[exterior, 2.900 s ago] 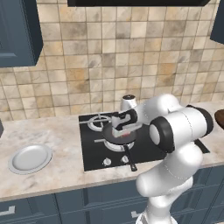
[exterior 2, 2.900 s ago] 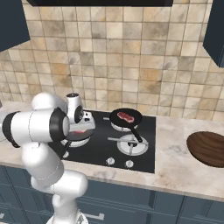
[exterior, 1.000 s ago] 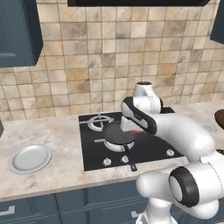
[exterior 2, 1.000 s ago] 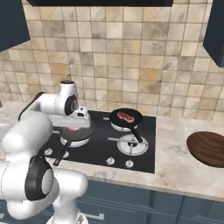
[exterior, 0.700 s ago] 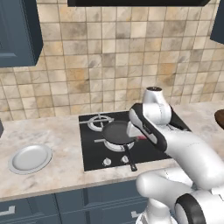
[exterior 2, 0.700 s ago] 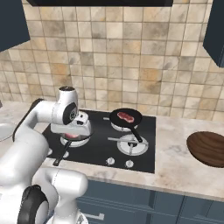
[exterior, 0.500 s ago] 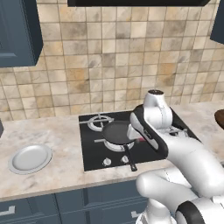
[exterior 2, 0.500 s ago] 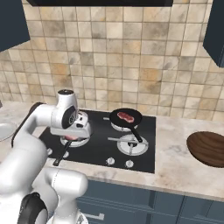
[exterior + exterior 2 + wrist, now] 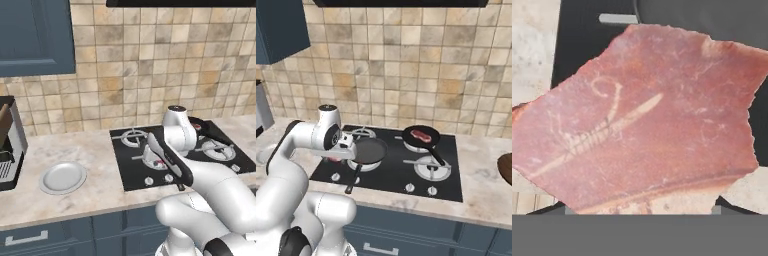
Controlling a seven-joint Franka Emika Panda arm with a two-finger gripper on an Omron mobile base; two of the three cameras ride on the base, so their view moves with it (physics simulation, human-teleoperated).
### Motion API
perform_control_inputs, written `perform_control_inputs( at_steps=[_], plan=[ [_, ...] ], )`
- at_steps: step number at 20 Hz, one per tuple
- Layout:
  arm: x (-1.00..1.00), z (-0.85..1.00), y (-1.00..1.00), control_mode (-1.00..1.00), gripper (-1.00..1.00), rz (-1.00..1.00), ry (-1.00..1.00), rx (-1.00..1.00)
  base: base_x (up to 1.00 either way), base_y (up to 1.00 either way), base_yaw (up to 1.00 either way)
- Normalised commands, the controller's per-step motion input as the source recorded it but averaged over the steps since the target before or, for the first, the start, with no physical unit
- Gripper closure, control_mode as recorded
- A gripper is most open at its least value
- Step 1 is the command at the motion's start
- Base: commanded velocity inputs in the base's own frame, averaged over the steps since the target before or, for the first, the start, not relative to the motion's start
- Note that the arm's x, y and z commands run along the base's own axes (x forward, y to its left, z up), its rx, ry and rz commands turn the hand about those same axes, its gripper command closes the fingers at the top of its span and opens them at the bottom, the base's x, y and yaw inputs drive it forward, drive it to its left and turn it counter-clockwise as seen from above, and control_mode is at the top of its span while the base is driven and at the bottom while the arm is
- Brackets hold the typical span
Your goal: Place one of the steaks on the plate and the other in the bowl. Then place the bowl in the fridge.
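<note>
While hovering over the stove (image 9: 406, 170), hand (image 9: 336, 156) grasping steak (image 9: 642, 120), no writing legible

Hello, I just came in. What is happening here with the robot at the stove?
The white arm is working over the cooktop, with a raw steak right at its gripper, close above the left burners. Whether the jaws grip it firmly cannot be told. The second steak lies in a black pan on the back burner. The grey plate waits unfilled on the counter.

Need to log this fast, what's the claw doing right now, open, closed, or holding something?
Claw: over the hob, a steak close in front of it; open or shut cannot be told.
</note>
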Motion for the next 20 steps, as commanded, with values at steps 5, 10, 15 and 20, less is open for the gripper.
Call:
perform_control_inputs(
  at_steps=[5, 10, 15, 20],
  plan=[
    [0.00, 0.00, 0.00, 1.00, 1.00, 0.00, 0.00, 0.00, -0.01, 1.00, -0.02],
    [0.00, 0.00, 0.00, 1.00, 1.00, 0.00, 0.00, 0.00, 0.00, 0.89, 0.00],
    [0.04, 0.00, 0.02, -1.00, 1.00, 0.00, 0.00, 0.00, 0.00, 0.17, 0.00],
    [0.74, -0.18, 0.14, -1.00, 1.00, 0.10, -0.01, 0.00, 0.00, 0.00, 0.00]
  ],
)
